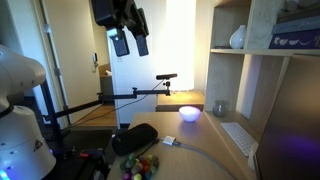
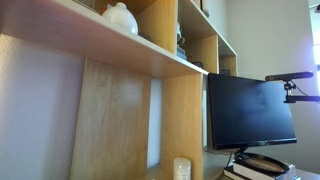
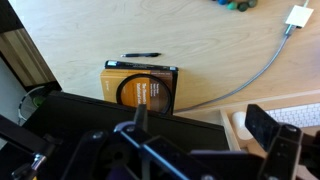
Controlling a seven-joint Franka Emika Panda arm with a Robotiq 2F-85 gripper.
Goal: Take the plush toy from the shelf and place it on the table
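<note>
The plush toy does not show in any view. The pale-wood shelf stands beside the desk; it also fills an exterior view. A smooth white vase stands in an upper compartment and shows again from below. My gripper hangs high above the pale tan table, well away from the shelf, with its fingers apart and empty. In the wrist view the gripper looks down on the table and the top of a black monitor.
On the table are a glowing bowl, a flat black pouch, small coloured balls, a keyboard, a book with a ring on it, a pen and a grey cable. A thin black arm stand crosses the scene.
</note>
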